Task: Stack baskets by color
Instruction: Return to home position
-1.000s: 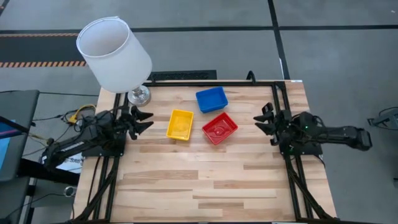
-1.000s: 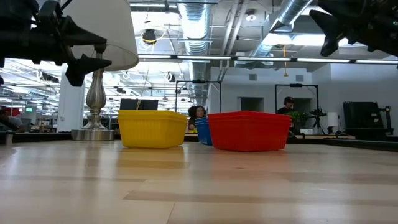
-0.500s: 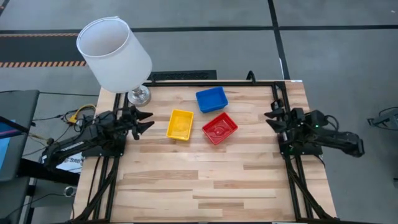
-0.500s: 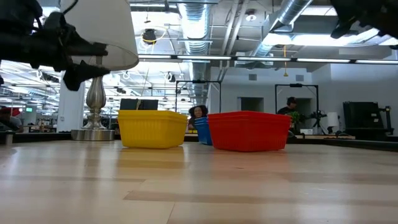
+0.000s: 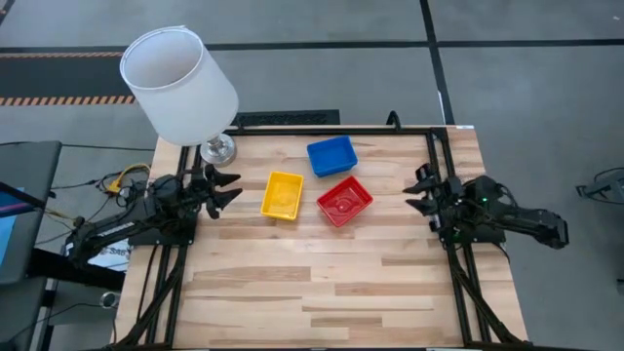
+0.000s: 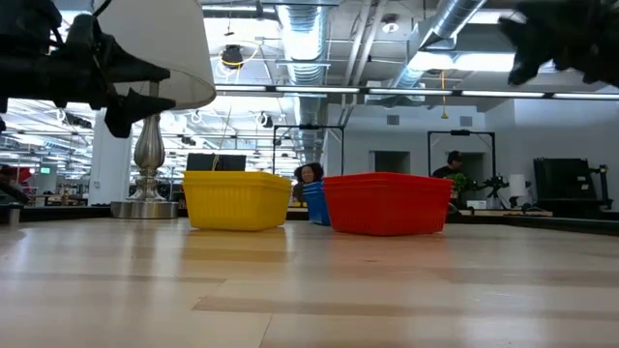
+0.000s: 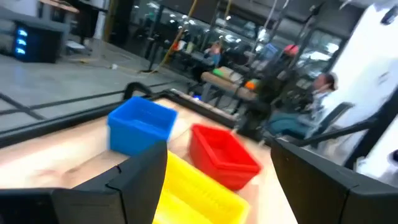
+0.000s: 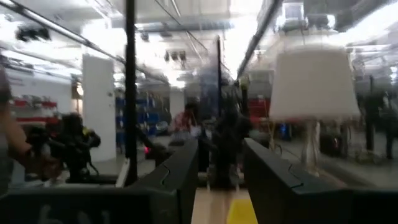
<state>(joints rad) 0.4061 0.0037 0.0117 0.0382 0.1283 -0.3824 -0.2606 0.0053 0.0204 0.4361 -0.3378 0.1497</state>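
Observation:
Three baskets stand on their bottoms on the wooden table's far middle: a yellow basket (image 5: 283, 194) (image 6: 236, 199) (image 7: 199, 193), a red basket (image 5: 344, 201) (image 6: 387, 203) (image 7: 221, 152) to its right, and a blue basket (image 5: 331, 155) (image 7: 140, 124) behind them; in the low view the other two hide most of the blue basket. My left gripper (image 5: 232, 189) (image 6: 145, 82) hovers open at the table's left edge, pointing level at the yellow basket. My right gripper (image 5: 417, 190) (image 6: 527, 48) hovers open at the right edge, facing the red basket. Neither holds anything.
A lamp with a white shade (image 5: 180, 83) (image 8: 314, 84) stands on its metal base (image 5: 217, 149) at the far left corner, close behind my left gripper. Black frame rails (image 5: 434, 146) run along the table's edges. Bare tabletop (image 5: 322, 283) lies on the near side.
My right gripper drew back toward the table's right edge and rose, then came back toward the red basket and sank to about where it was. My left gripper has stayed almost still. The baskets have not moved.

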